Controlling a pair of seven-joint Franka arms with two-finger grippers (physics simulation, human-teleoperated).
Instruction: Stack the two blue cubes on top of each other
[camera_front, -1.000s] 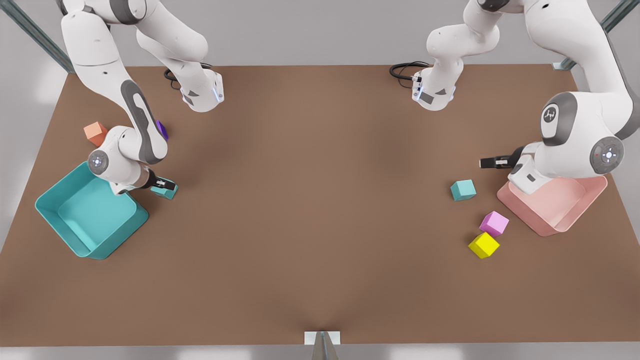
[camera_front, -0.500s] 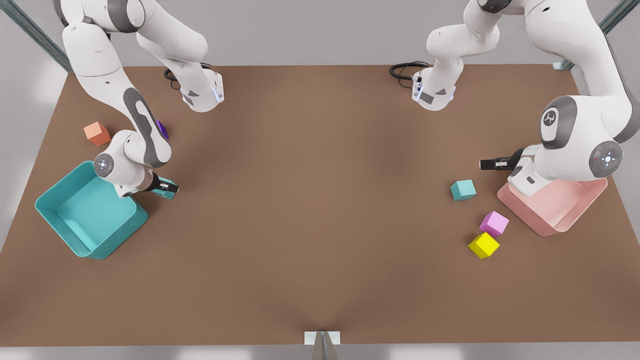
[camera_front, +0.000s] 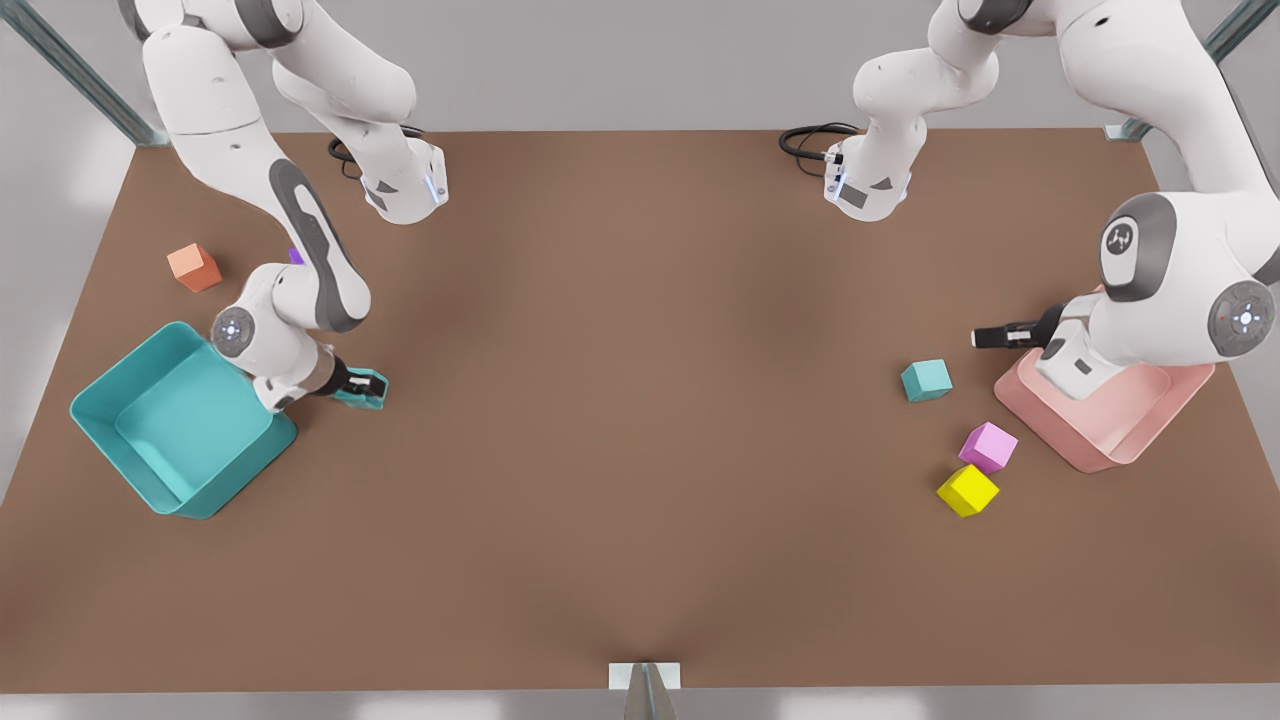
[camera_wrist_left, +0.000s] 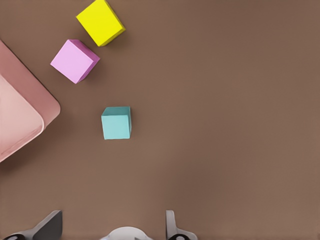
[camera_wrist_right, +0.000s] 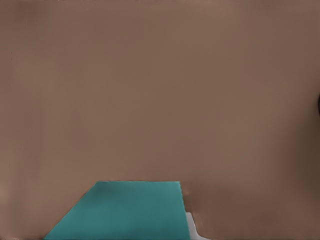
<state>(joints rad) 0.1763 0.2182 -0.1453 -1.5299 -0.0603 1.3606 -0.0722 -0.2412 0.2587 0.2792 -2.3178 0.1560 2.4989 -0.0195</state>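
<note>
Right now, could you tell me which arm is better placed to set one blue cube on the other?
Right: the right gripper already holds a blue cube; the left gripper hovers near the free cube.

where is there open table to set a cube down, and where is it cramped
The widest bare patch is the middle of the brown table, between the teal open bin and the free small teal cube. The near edge is bare too. It is crowded by the pink bin, where the pink cube and yellow cube sit close together.

No readable text, seemingly, on anything shown.
</note>
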